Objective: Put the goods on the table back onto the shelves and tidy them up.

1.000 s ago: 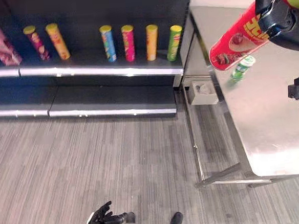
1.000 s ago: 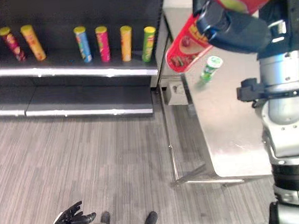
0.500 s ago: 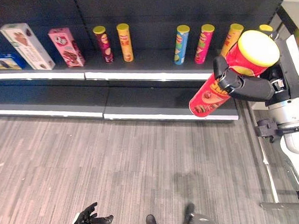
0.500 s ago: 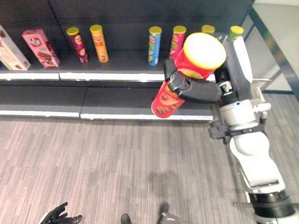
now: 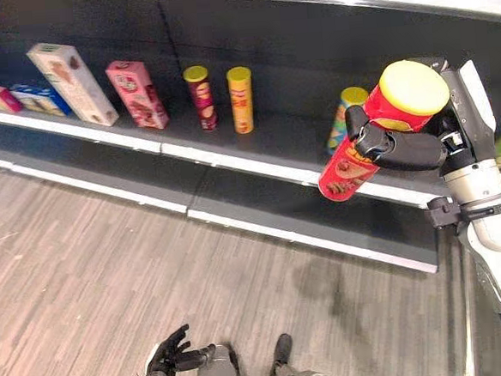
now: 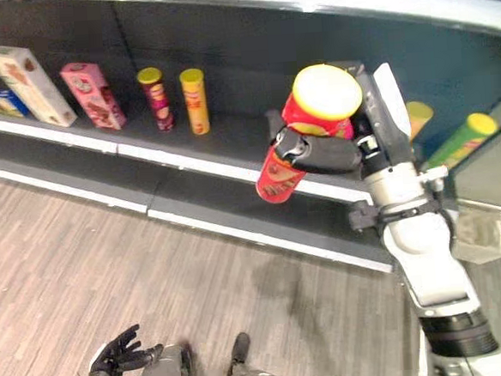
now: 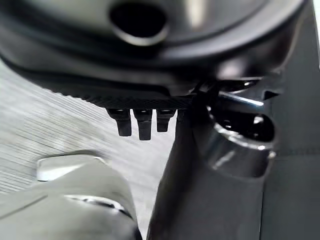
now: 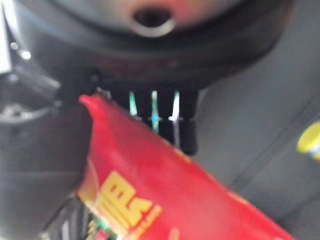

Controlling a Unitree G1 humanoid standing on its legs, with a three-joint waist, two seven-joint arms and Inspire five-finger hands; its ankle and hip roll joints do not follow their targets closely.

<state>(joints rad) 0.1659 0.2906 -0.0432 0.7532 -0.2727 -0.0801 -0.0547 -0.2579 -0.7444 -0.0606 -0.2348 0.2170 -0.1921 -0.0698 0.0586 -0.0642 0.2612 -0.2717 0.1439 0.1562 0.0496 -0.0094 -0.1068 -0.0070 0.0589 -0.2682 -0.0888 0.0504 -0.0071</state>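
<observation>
Right hand [image 5: 398, 147] grips red can [image 5: 376, 132], tilted, yellow lid up-right, base toward shelf [image 5: 258, 166]. Left hand [image 5: 170, 359] relaxed, spread, low.

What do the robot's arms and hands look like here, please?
The right arm is silver-grey, built of rounded segments with a dark ring near its base and a black clamp-like collar below the wrist. The right hand is dark, almost black, with a blocky body and jointed fingers. The left hand is likewise dark, on a grey forearm.
</observation>
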